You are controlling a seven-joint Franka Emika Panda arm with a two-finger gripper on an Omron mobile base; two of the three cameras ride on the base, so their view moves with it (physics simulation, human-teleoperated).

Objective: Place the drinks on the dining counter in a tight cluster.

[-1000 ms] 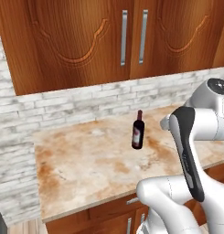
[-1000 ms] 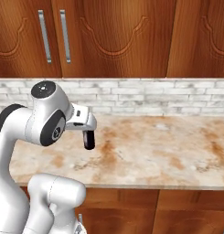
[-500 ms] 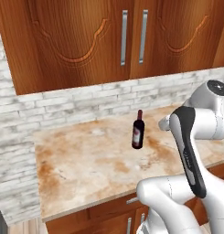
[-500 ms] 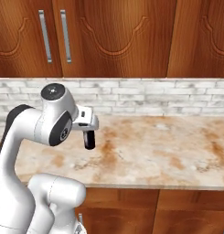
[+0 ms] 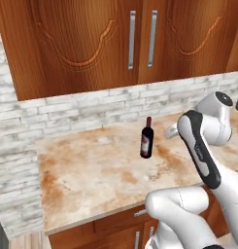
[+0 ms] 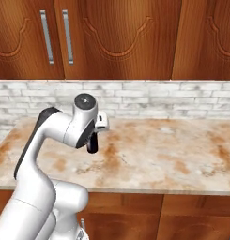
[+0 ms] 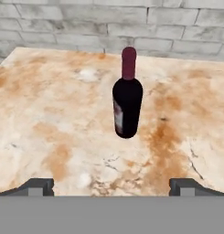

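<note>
Wine bottle (image 7: 127, 103) upright on the marbled surface (image 7: 49, 114), near the brick wall.
Your pincer (image 7: 111, 185) is spread wide, gripping nothing, aimed at the bottle but short of it.

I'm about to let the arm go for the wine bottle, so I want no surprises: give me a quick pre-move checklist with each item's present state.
1. Wine bottle upright on the marbled counter: ok.
2. Gripper open, jaws wide apart: ok.
3. Gripper empty, nothing between the fingertips: ok.
4. Bottle centred ahead of the gripper in the hand view: ok, roughly midway between the tips.
5. Path to the bottle free: ok, bare counter lies between the tips and the bottle.
6. Room behind the bottle before the brick wall: ok, a stretch of counter separates them.
</note>
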